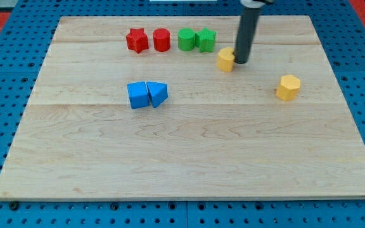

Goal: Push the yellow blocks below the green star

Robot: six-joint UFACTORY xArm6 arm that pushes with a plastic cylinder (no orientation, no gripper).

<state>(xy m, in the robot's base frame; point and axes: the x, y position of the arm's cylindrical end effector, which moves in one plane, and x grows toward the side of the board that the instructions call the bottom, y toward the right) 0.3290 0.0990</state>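
Note:
The green star (206, 40) sits near the view's top, touching a green round block (186, 39) on its left. A small yellow block (225, 59) lies just below and to the right of the star. My tip (241, 62) is right against this yellow block's right side. A second yellow block (288, 87), roughly hexagonal, lies farther to the view's right and lower, apart from the tip.
A red star (136, 40) and a red round block (161, 40) stand left of the green pair. A blue cube (138, 95) and a blue wedge (158, 94) touch at the left middle. The wooden board (182, 158) lies on blue pegboard.

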